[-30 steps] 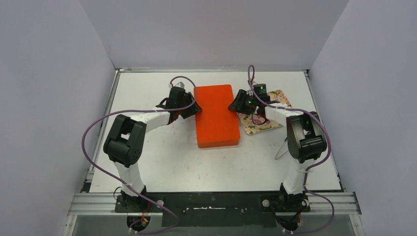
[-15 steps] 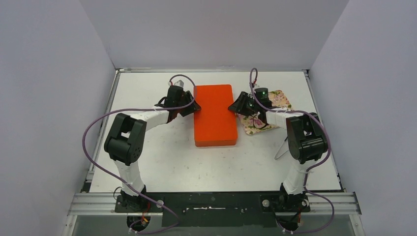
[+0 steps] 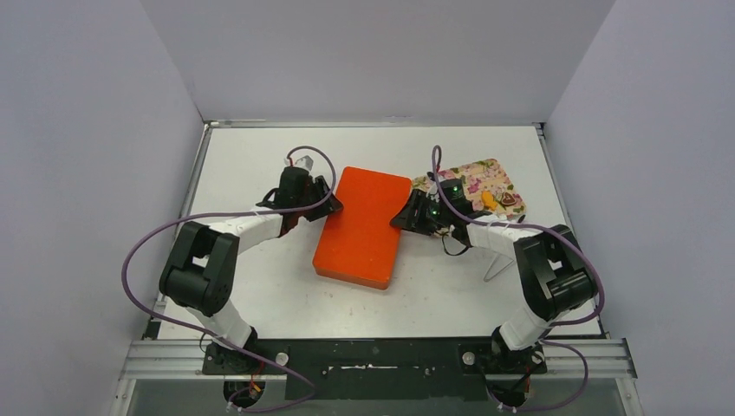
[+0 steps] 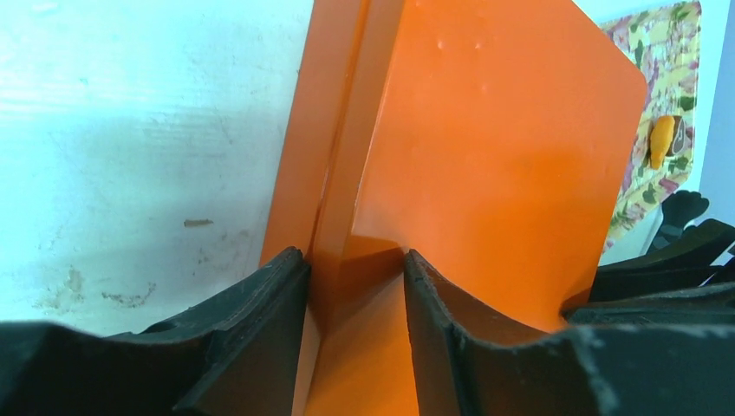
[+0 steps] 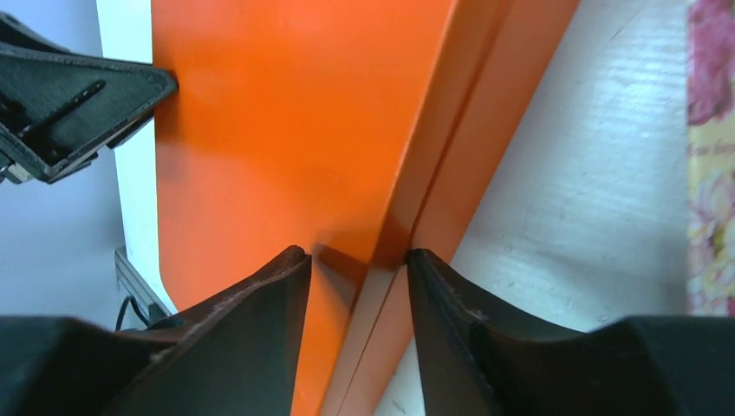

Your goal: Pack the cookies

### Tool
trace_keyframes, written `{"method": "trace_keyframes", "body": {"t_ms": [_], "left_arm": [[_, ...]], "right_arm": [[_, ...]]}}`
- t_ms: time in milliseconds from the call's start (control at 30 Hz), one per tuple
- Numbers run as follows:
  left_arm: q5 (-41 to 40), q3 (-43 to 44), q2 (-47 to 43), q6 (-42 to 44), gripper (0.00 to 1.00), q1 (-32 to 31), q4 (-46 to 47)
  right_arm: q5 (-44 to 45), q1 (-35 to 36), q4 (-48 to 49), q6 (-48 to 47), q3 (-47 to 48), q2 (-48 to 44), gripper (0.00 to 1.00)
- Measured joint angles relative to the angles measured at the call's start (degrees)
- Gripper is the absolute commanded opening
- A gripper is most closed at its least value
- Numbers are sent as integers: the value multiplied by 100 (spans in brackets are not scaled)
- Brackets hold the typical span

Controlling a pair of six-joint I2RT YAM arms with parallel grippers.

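A closed orange box (image 3: 362, 225) lies slanted at the table's middle. My left gripper (image 3: 332, 206) is shut on its left edge, and in the left wrist view the box (image 4: 503, 130) sits with its rim between the fingers of that gripper (image 4: 355, 269). On the opposite edge my right gripper (image 3: 400, 218) is part open, its jaws (image 5: 357, 264) astride the box (image 5: 277, 130) at the lid seam. Two cookies (image 3: 491, 200), one orange and one dark, rest on the floral tray (image 3: 472, 178) to the right. The orange cookie (image 4: 661, 140) also shows in the left wrist view.
The floral tray (image 5: 711, 173) lies just right of the box, behind my right arm. White walls close in the table on three sides. Purple cables loop from both arms over the table.
The box has slid toward the near left and turned, both grippers moving with it. The floral tray and its cookies, partly covered by the right arm before, now show.
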Motion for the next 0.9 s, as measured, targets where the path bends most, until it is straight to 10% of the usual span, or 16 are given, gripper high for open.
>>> {"method": "trace_keyframes", "body": {"t_ms": [300,900], "left_arm": [[603,17,17,61,60,306,-144],[1279,1746,1626,385,63,601,-111]], "right_arm": [[-229,-509,-391,-83,310,-109,68],[-601,-1027,389,90,1392,1491,55]]}}
